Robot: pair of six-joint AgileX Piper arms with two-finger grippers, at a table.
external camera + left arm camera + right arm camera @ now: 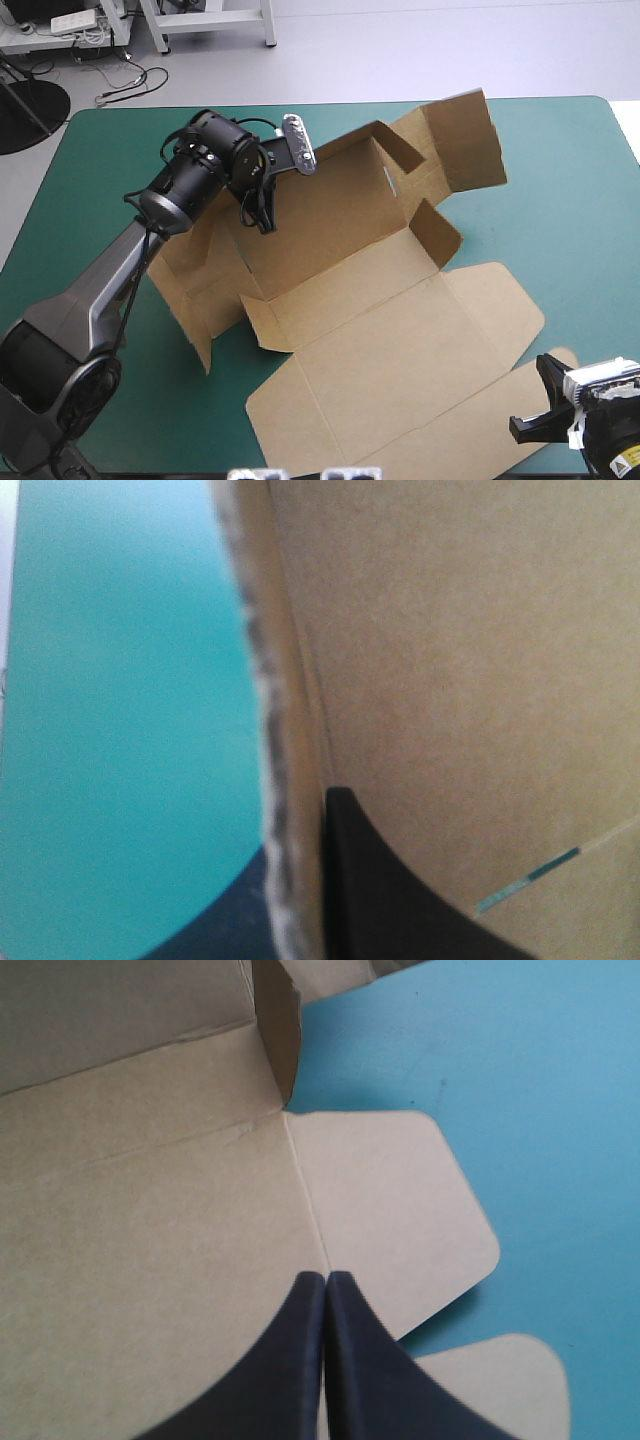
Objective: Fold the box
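The brown box (340,230) lies mid-table with its back and side walls raised and its lid (400,360) flat toward the front edge. My left gripper (262,215) is at the box's back wall, near the left corner. In the left wrist view, the wall's board (450,680) runs edge-on between the two black fingers (380,890), so the left gripper (300,825) is shut on it. My right gripper (540,400) hovers near the table's front right corner. It is shut (325,1278), empty, over the lid beside a rounded side flap (400,1210).
Bare teal-green cover (570,200) stretches to the right of the box, and more lies on its left (80,180). A second rounded flap (500,1380) lies under the right gripper. The lid reaches close to the front edge.
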